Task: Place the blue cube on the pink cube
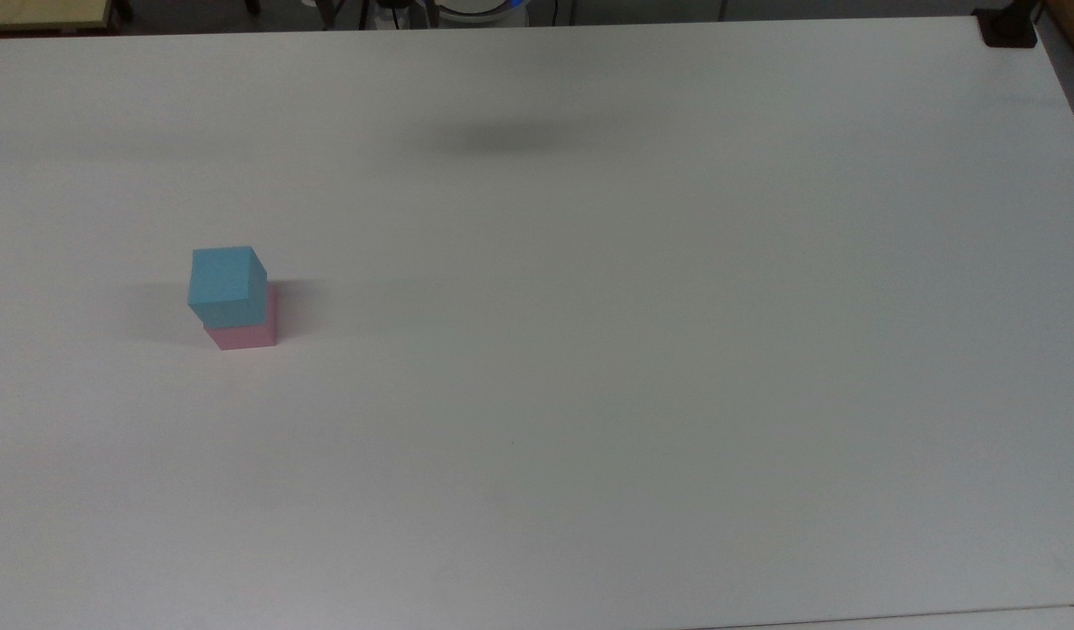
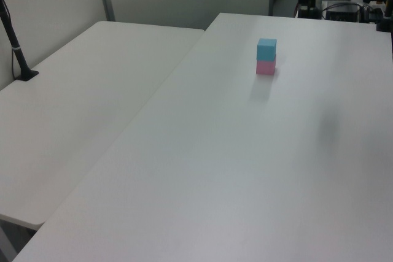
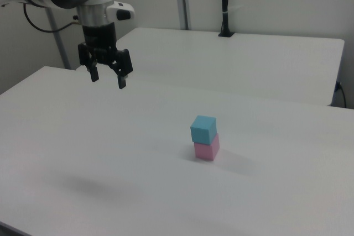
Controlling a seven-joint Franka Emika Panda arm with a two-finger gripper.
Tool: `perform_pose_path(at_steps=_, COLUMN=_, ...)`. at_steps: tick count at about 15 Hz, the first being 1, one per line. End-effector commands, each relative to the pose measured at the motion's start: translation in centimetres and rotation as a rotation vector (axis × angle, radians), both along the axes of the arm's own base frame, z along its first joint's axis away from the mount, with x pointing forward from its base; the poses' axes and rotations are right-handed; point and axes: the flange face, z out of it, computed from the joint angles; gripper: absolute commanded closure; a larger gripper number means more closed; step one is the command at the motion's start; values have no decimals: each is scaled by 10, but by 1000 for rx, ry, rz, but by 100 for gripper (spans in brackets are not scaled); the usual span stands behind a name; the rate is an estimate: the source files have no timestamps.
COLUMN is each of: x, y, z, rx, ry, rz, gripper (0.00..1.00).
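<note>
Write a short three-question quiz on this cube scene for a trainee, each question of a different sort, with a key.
1. True or false: the blue cube sits on top of the pink cube.
2. In the right view, the pincer is: A) clamped on the blue cube, B) open, holding nothing, up and to the right view's left of the stack, C) resting on the table.
3. Fill in: in the top view, the stack stands toward the top view's ____ side of the table.

Key: 1 true; 2 B; 3 left.
</note>
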Motion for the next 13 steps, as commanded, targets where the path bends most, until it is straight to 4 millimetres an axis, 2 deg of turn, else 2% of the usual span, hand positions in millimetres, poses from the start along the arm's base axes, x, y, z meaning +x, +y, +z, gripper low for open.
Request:
perform_pose_path(at_steps=1, x=5, y=8, z=9, rx=3, ry=-46, rz=-77, gripper=0)
perform_pose_path(at_steps=4, x=10, y=28, z=2, rx=-76, ry=-45, rz=-110, gripper=0)
perform_pose_path(at_steps=7, x=18, y=26, z=1, rx=-67, ry=-102, rz=-120, gripper=0)
perform_pose_path(at_steps=13, x=19, y=22, z=-4, rx=-69, ry=-94, rz=-121, gripper=0)
